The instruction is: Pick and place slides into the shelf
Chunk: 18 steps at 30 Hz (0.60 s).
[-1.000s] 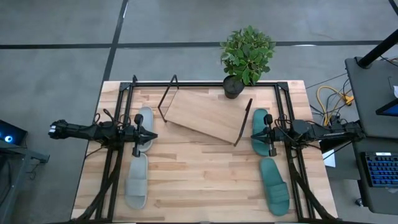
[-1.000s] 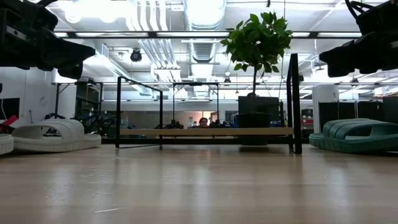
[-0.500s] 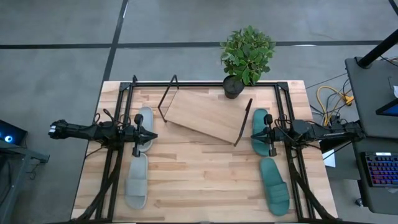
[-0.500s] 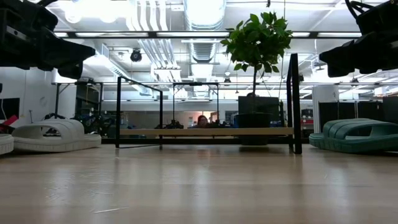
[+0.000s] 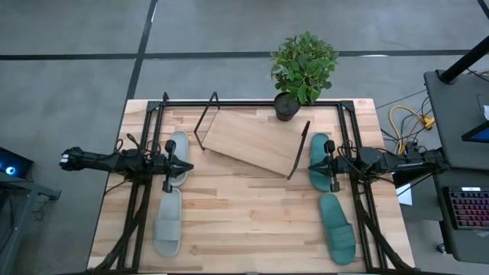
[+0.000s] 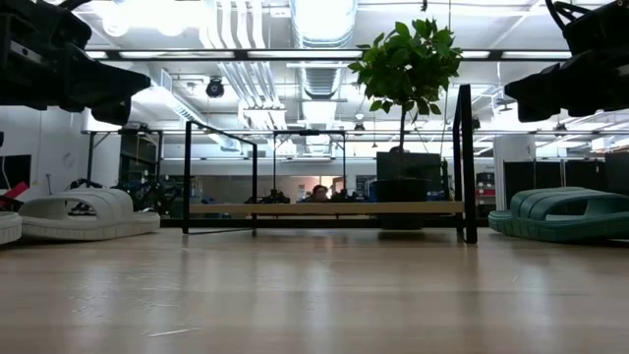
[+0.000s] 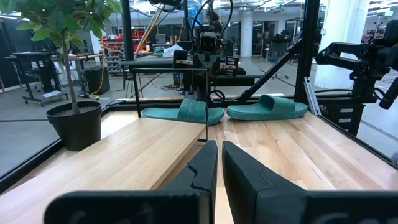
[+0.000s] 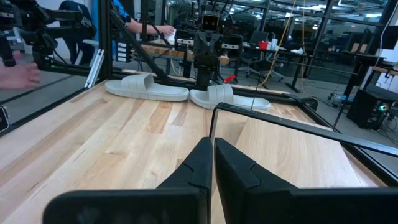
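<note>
Foam slides, grey pair (image 5: pixel 171 195) at frame left and teal pair (image 5: pixel 330 195) at right, look light and squashy, so I'd pinch a strap; both my grippers (image 5: pixel 186 166) (image 5: pixel 312 166) are closed, empty.

Far grey slide (image 5: pixel 176 156): partly hidden under left arm in high view. Far teal slide (image 5: pixel 318 162): partly covered by right arm. Low view: near grey slide (image 6: pixel 5 227) cut off at picture's left edge, both arms cut by top corners. Person (image 6: pixel 319 193) behind shelf (image 6: pixel 324 207): too small to make out.
</note>
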### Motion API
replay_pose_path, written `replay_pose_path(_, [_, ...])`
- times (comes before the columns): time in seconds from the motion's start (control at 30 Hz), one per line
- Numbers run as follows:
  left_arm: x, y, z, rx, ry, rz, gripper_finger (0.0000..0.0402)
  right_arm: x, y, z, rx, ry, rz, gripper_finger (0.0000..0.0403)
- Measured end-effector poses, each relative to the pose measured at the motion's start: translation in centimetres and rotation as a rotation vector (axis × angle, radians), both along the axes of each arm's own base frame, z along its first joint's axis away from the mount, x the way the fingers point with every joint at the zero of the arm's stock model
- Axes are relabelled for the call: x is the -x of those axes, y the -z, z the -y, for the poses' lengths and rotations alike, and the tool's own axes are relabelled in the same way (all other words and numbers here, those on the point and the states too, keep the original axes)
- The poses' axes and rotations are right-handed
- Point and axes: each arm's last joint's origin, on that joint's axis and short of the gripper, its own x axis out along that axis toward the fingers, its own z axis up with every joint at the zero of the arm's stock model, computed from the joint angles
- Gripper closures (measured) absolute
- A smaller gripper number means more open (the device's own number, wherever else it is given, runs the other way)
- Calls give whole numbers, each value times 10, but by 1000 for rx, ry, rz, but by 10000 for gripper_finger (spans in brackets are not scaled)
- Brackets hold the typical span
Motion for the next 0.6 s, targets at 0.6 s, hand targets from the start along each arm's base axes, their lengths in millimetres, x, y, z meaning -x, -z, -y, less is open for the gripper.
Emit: replay_pose_path(0.6, [0, -1, 0, 1, -1, 7, 391, 0, 0, 0, 88, -4, 5, 394])
